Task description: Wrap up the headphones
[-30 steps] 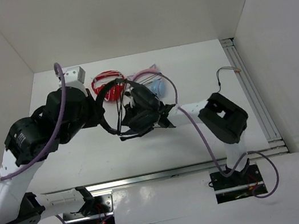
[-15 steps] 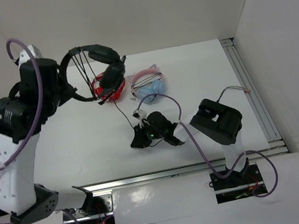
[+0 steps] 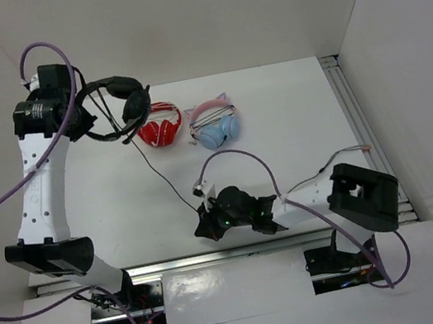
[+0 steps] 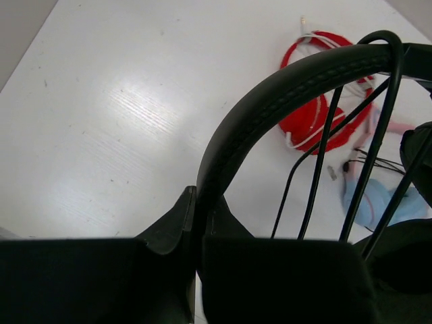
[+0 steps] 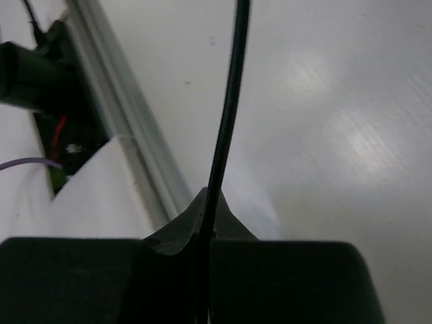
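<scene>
The black headphones [image 3: 133, 105] hang in the air at the far left, above the table. My left gripper [image 3: 85, 118] is shut on their padded headband [image 4: 270, 94], and several turns of thin black cable [image 4: 317, 169] cross the band. The rest of the cable [image 3: 160, 172] runs taut down and to the right to my right gripper [image 3: 203, 219], which sits low near the table's front edge. In the right wrist view that gripper [image 5: 208, 206] is shut on the cable [image 5: 229, 101]. The cable's plug end is hidden.
Red-and-white headphones [image 3: 160, 126] and light-blue and pink cat-ear headphones [image 3: 215, 129] lie at the back middle of the table, just right of the raised pair. A metal rail [image 3: 216, 254] runs along the front edge, another [image 3: 367, 135] along the right side.
My left arm has carried the black headphones from mid-table to the far left. My right gripper has moved toward the front edge, and the cable now stretches between them.
</scene>
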Tool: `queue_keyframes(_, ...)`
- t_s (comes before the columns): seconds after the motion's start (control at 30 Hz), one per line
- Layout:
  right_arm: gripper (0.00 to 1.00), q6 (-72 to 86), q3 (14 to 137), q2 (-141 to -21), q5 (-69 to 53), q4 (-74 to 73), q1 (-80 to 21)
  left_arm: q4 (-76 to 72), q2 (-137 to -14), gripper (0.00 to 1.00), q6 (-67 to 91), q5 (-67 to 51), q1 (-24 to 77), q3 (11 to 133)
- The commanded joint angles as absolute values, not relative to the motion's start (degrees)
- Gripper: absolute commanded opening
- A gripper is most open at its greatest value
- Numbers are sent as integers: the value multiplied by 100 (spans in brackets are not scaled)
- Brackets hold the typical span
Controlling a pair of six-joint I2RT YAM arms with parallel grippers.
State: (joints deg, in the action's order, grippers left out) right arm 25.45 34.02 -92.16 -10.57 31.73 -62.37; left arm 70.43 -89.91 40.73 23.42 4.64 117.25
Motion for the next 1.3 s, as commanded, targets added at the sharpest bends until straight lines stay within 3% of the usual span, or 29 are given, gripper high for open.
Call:
queue_keyframes(0.0, 0, 2312, 4022, -8474, 7, 1981, -6880, 6513, -9087, 0, 4210, 2845, 483, 11497)
queue_keyframes(0.17, 0, 2188, 4999, -7551, 1350, 242, -7899, 6574, -9281, 0, 4438, 3683, 765, 10506)
queue_keyframes(0.37, 0, 2189, 6405, -6830, 1617, -1035, -8024, 6363, -9386, 0, 4587, 3990, 976, 9668)
queue_keyframes(0.57, 0, 1504, 7944, -6829, 2880, -2581, -7972, 6215, -9046, 0, 4501, 3894, 1440, 9116)
queue_keyframes(0.83, 0, 1072, 9640, -7479, 2936, -3656, -7541, 5977, -8824, 0, 4246, 4210, 2503, 8148)
queue_keyframes(0.97, 0, 949, 9729, -7804, 2725, -3727, -7541, 6038, -8877, 0, 3983, 4106, 2917, 8288)
queue_keyframes(1.07, 0, 599, 9292, -7805, 3329, -3727, -7480, 5626, -8738, 0, 3183, 3404, 3356, 8166)
queue_keyframes(1.27, 0, 10, 8693, -7453, 3015, -3489, -5847, 5625, -8061, 0, 2918, 3174, 4077, 7410)
